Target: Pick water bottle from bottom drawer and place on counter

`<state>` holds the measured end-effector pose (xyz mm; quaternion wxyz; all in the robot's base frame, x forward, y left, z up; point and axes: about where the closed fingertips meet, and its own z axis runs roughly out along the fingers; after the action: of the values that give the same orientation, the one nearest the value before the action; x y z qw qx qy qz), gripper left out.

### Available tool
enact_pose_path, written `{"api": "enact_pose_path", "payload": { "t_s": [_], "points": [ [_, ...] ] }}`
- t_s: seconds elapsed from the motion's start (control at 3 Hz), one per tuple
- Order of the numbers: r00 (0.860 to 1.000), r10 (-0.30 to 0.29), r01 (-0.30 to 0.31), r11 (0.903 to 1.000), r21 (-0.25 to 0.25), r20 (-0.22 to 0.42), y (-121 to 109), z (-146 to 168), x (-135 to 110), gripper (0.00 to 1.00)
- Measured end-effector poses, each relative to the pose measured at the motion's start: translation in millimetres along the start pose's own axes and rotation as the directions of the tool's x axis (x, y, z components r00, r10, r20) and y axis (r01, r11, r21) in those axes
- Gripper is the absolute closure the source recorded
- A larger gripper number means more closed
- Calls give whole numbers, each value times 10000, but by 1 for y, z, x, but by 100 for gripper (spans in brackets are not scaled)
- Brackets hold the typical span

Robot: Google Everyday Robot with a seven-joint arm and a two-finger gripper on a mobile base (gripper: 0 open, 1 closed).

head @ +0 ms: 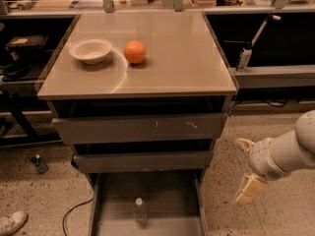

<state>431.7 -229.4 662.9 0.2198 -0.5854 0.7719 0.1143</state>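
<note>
The gripper [242,171] hangs right of the open bottom drawer [170,195], fingers apart and holding nothing, while the water bottle [140,210] stands upright on the drawer floor.

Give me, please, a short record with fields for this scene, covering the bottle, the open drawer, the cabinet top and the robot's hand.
bottle: small clear ribbed plastic water bottle with a white cap, upright on the drawer floor
drawer: grey metal bottom drawer, pulled open
counter: glossy grey-beige counter, holding a white bowl and an orange ball, side by side, not touching
hand: two-finger hand, open and empty, right of the bottom drawer, above the speckled floor, apart from the water bottle
task state: water bottle not yet picked
</note>
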Motion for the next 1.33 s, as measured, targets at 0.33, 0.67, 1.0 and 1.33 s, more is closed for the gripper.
{"api": "enact_pose_path", "payload": {
  "t_s": [0.33,0.67,1.0,1.33],
  "points": [
    [9982,-455,459,9989,-105,386,7,38,8,0],
    [9823,-1092,1118,9937,-88,1524,14,99,8,0],
    [9580,-1572,1664,9859,-182,2398,17,154,7,0],
    [9392,-1630,1928,9786,-714,3022,28,208,11,0]
  ]
}}
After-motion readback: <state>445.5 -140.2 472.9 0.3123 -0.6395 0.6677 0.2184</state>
